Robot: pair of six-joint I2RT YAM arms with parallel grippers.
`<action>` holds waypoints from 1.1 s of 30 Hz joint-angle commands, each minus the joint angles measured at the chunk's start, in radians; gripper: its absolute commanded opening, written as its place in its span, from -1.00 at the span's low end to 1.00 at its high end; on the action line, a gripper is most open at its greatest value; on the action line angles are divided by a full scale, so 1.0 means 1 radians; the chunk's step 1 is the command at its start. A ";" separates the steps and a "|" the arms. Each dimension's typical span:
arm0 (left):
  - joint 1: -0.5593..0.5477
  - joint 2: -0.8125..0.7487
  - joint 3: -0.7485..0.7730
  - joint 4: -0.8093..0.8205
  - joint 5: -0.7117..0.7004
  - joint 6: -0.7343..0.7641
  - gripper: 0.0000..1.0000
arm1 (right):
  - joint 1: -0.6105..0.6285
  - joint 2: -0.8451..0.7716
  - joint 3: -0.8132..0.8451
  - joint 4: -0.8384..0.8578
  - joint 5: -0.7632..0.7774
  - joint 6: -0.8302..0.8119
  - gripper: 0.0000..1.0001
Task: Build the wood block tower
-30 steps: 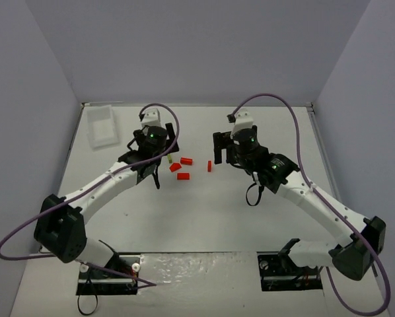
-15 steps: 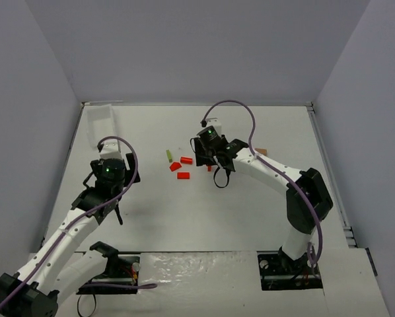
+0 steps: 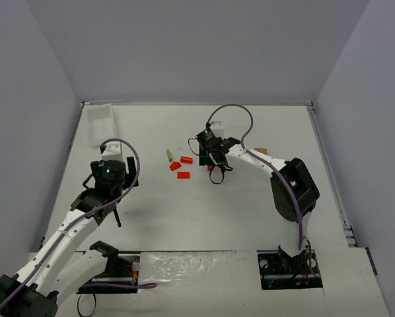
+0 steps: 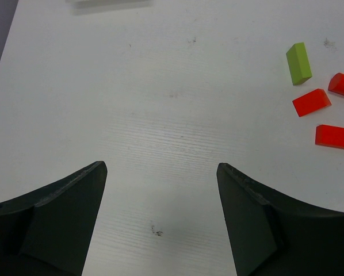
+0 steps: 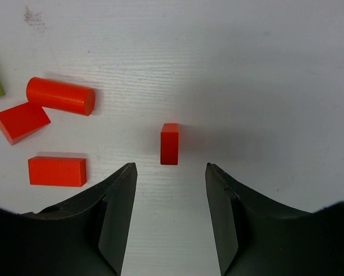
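The right arm's fingers (image 5: pixel 115 215) are hanging spread above the white desk (image 5: pixel 275 69), where a small red-orange rectangular wooden block (image 5: pixel 169 144) is lying just ahead of their gap, long axis pointing away, while the left arm's fingers (image 4: pixel 62 221), also spread, are hovering farther off.

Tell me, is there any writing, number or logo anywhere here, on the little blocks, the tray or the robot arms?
No text can be read anywhere.
The red blocks and the yellow-green stick are plain, with no print.
The white tray shows no label.
The left arm and the right arm show only green lights, no legible marking.
Anything on the base plates is too small to tell.
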 commanded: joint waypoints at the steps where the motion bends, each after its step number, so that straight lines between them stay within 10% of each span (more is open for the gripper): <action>1: 0.003 0.003 0.029 0.053 -0.010 0.014 0.50 | -0.023 0.018 0.052 0.004 0.027 0.033 -0.07; 33: 0.005 0.031 0.030 0.086 -0.003 0.022 0.49 | -0.120 -0.040 0.149 -0.069 0.035 -0.101 -1.00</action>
